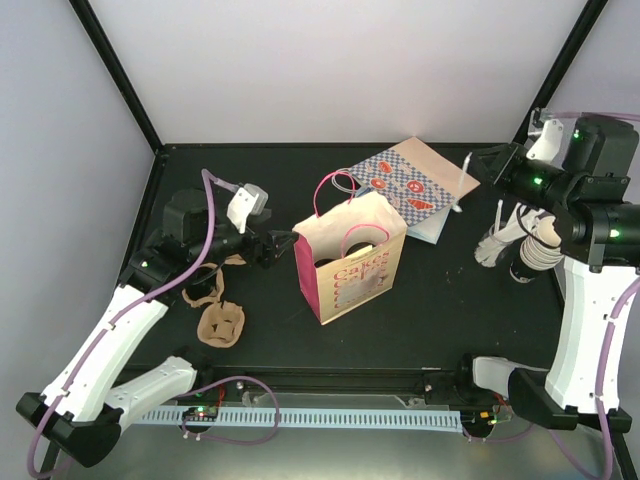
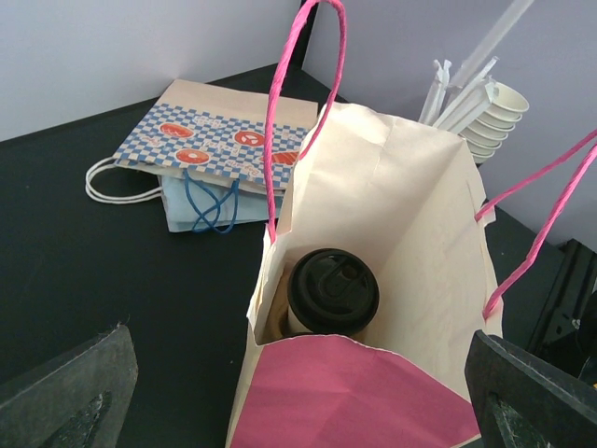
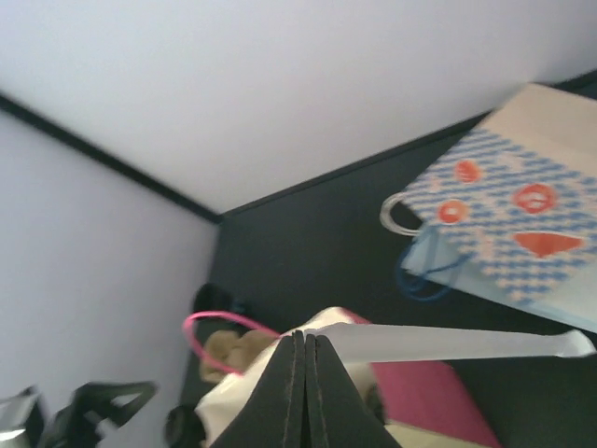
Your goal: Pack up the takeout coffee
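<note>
The black-lidded paper coffee cup point(image 2: 333, 291) stands inside the pink-and-cream paper bag point(image 2: 392, 187), so packing looks mostly done. Just beside the bag, the left gripper point(image 1: 281, 247) holds its jaws wide apart and empty. Off to the bag's right, the right gripper point(image 3: 303, 350) has its jaws closed on a white wrapped straw point(image 3: 457, 343), which probably still has to go in.

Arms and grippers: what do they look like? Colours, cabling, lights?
The left arm and right arm share white link shells, black joint housings, small green lights and a purple cable looped alongside. The left gripper and right gripper have black wedge-shaped fingers. A white camera block sits on the left wrist.
</note>
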Action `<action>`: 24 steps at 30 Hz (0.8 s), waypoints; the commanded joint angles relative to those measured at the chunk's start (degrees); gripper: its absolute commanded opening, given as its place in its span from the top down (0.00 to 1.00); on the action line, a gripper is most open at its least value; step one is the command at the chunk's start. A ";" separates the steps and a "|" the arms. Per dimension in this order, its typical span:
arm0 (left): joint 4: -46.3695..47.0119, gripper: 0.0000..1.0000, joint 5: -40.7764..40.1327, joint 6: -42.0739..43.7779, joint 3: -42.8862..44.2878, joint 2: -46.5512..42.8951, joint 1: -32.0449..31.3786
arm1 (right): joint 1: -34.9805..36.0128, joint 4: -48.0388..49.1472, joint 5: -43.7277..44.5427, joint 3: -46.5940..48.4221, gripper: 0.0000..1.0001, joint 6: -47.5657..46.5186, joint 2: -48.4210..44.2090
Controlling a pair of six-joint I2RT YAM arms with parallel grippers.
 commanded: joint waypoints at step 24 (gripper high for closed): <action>-1.42 0.01 -0.10 -2.08 3.08 0.05 -0.20 | 6.84 25.56 -29.73 -11.71 0.99 18.32 -7.90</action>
